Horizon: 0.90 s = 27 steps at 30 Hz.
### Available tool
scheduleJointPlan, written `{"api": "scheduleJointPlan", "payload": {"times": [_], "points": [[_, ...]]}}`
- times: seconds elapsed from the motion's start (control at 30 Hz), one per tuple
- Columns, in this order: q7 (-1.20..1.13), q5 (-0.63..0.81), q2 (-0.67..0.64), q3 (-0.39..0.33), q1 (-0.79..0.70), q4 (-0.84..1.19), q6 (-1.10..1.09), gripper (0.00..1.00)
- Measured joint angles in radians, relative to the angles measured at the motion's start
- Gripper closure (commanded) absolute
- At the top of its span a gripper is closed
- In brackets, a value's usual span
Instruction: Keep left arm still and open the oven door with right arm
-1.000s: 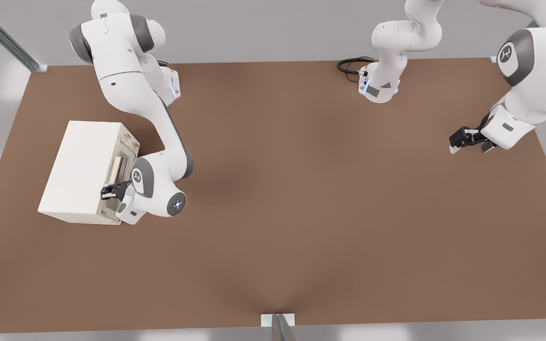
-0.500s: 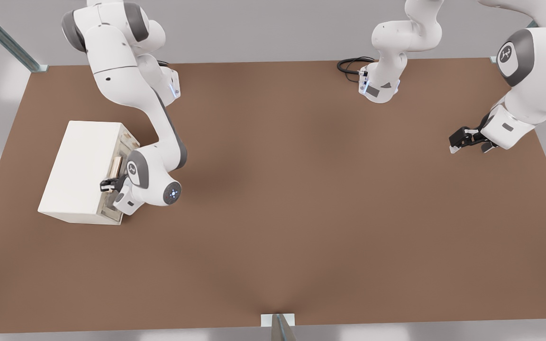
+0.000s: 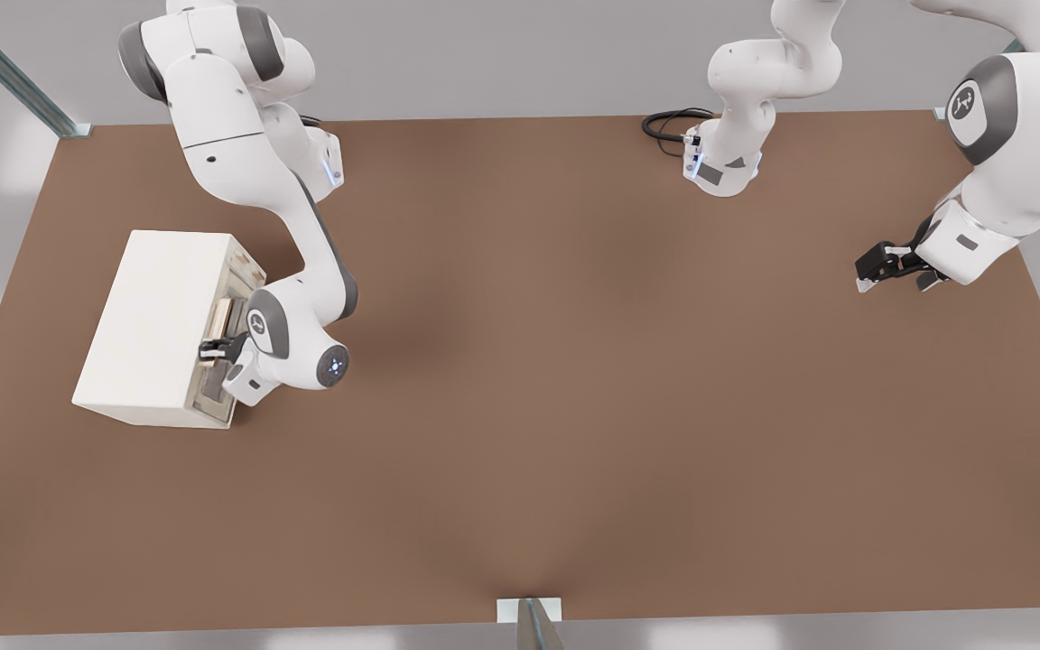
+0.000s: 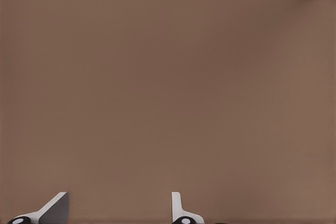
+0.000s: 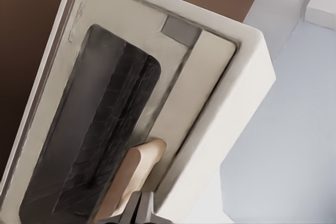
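The small cream-white oven [image 3: 154, 325] stands at the front view's left. Its oven door [image 5: 113, 30], a cream frame around a dark window [image 5: 94, 129], lies flush against the oven body. A tan bar handle [image 5: 137, 169] runs along one long edge of the door and also shows as a tan strip [image 3: 220, 316] in the front view. My right arm [image 3: 249, 171] bends down to the oven's front face. Its black gripper [image 3: 210, 348] sits at the handle's end, fingers [image 5: 147, 214] together, right beside the tan bar.
The parked left arm [image 3: 1007, 153] hangs at the front view's right, its gripper [image 3: 886, 266] above the brown table [image 3: 574, 379]. A black cable [image 3: 669, 122] coils by that arm's base. A metal post [image 3: 533, 623] stands at the table's near edge.
My gripper has slid along the oven's front face toward the handle, and the wrist has pulled in closer to the oven. The door has not moved.
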Motion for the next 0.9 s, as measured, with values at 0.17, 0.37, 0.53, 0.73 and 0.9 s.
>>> {"api": "scheduleJointPlan", "payload": {"times": [0.17,0.37,0.53,0.73,0.9], "points": [[0.019,-0.004,0.005,0.000,0.016,-0.002,0.000,1.00],[0.054,0.076,0.006,0.020,0.085,0.028,0.000,1.00],[0.046,0.449,-0.007,0.030,0.013,0.458,-0.040,1.00],[-0.099,0.638,-0.046,-0.020,-0.116,0.661,-0.109,0.47],[-0.228,0.725,-0.048,-0.020,-0.223,0.737,-0.124,0.00]]}}
